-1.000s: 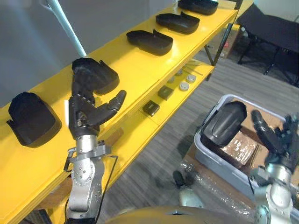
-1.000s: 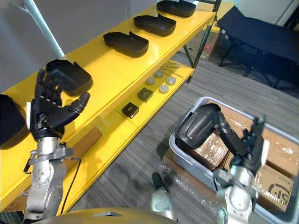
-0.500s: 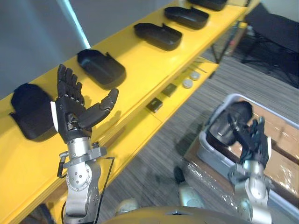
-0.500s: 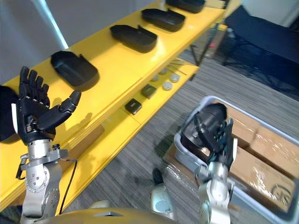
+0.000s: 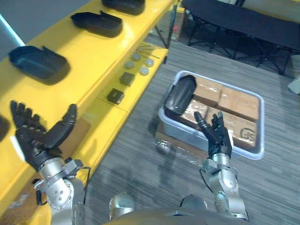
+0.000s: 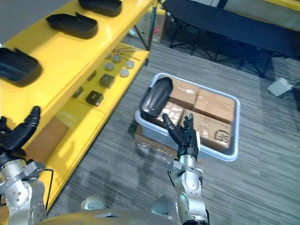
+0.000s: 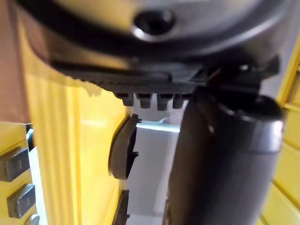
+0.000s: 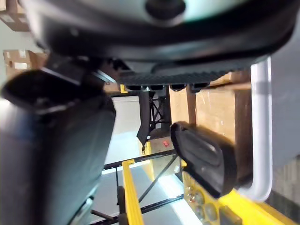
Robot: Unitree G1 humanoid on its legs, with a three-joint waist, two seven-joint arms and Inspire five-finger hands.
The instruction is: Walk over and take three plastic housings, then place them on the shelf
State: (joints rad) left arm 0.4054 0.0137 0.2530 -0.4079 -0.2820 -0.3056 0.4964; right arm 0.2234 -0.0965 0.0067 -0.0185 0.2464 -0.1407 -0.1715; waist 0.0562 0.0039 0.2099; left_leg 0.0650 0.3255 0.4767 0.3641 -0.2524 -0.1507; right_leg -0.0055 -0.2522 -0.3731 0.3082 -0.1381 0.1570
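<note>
Four black plastic housings (image 5: 39,62) (image 5: 97,23) (image 5: 124,4) lie in a row on the top board of the yellow shelf (image 5: 89,56). Another black housing (image 5: 180,95) leans on end at the left corner of a grey bin (image 5: 261,117). It shows past the fingers in the right wrist view as housing (image 8: 204,159). My right hand (image 5: 218,140) is open, fingers spread, just in front of the bin and holding nothing. Beside the shelf's front edge, my left hand (image 5: 40,138) is also open and empty. A shelf housing (image 7: 123,147) shows beyond it.
Cardboard boxes (image 5: 234,101) fill the bin. Small metal parts and dark blocks (image 5: 126,77) lie on the shelf's lower board. A black folding table (image 5: 234,18) stands behind the bin. Grey carpet lies between shelf and bin.
The camera has swung down and right, so the bin now sits mid-view. My left hand has dropped slightly but stays above the shelf top. My right hand stays open before the bin.
</note>
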